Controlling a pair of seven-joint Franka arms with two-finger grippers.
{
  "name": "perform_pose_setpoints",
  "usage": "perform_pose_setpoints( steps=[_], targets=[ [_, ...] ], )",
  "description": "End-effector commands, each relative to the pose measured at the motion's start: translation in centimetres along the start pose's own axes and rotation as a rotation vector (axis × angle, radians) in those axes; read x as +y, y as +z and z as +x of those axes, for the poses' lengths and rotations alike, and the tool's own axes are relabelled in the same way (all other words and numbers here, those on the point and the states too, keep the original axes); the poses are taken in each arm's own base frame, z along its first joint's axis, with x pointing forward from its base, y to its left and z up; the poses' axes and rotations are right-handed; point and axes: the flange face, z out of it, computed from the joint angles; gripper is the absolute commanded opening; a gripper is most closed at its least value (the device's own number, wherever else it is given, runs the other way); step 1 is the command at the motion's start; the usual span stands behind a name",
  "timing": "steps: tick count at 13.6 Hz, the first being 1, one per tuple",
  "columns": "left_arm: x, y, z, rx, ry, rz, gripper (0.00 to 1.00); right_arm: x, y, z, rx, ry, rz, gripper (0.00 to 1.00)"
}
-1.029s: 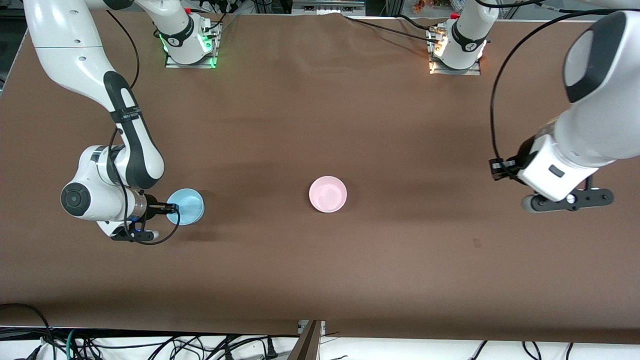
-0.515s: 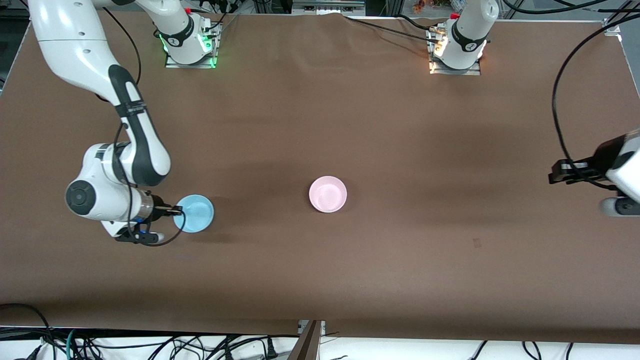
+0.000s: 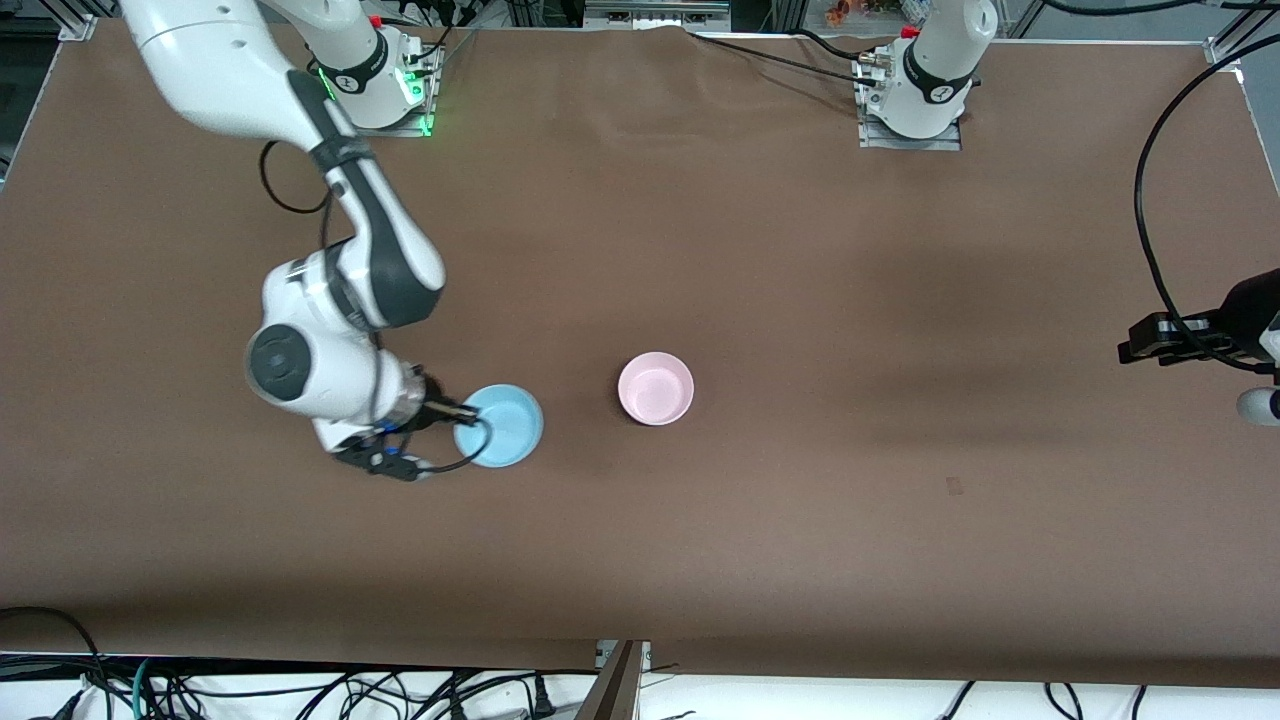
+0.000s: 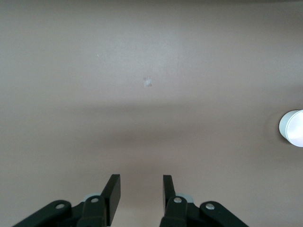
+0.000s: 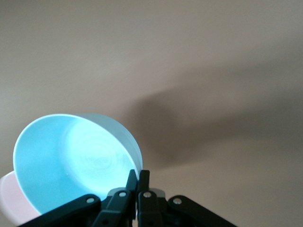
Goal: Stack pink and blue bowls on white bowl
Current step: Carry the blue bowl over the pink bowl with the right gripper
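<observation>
Front view showed the right claw [image 3: 472, 414] clamped on the blue bowl [image 3: 503, 425] near the pink bowl [image 3: 655, 388]; left claw [image 4: 140, 188] stood apart, empty, over the bench [image 3: 800, 300]

Smooth glossy plastic blue bowl [image 3: 502, 425], smooth plastic pink bowl [image 3: 655, 388], matt brown table cover [image 3: 760, 250]

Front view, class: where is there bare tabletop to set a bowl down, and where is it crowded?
Bare brown table runs from the pink bowl toward the left arm's end, and from both bowls to the camera-side edge. It is crowded only where the right gripper, its fingers pinching the rim, carries the blue bowl beside the pink one. The left gripper waits, empty.
</observation>
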Motion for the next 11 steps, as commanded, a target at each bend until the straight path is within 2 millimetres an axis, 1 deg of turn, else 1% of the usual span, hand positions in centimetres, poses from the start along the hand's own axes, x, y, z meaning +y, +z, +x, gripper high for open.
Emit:
perform_pose_setpoints(
  steps=[1, 2, 3, 4, 6, 8, 9, 11],
  targets=[
    [-0.3, 0.7, -3.2, 0.017, 0.063, -0.017, 0.45, -6.6, 1.7, -5.5, -0.007, 0.075, -0.012, 0.0],
    [-0.3, 0.7, -3.5, 0.021, 0.063, -0.017, 0.45, -8.9, 2.7, -7.7, -0.004, 0.088, -0.013, 0.0],
    [-0.3, 0.6, -3.8, 0.023, 0.063, -0.016, 0.45, -10.4, 3.8, -9.0, 0.001, 0.097, -0.01, 0.0],
    [-0.3, 0.6, -4.0, 0.02, 0.064, -0.017, 0.45, -11.5, 4.5, -10.0, 0.008, 0.105, 0.002, 0.0],
    [-0.1, 0.9, -5.0, 0.032, 0.065, -0.014, 0.45, -12.7, 5.5, -11.5, 0.008, 0.124, 0.007, 0.0],
    [-0.1, 1.7, -6.6, 0.056, 0.061, -0.011, 0.45, -13.1, 6.1, -12.1, 0.003, 0.124, 0.002, 0.0],
    [-0.2, 1.9, -7.0, 0.064, 0.059, -0.01, 0.46, -13.0, 6.6, -12.0, -0.001, 0.126, -0.004, 0.0],
    [-0.2, 2.0, -7.2, 0.063, 0.06, -0.012, 0.47, -12.8, 8.0, -12.0, -0.011, 0.128, -0.016, 0.0]
  ],
)
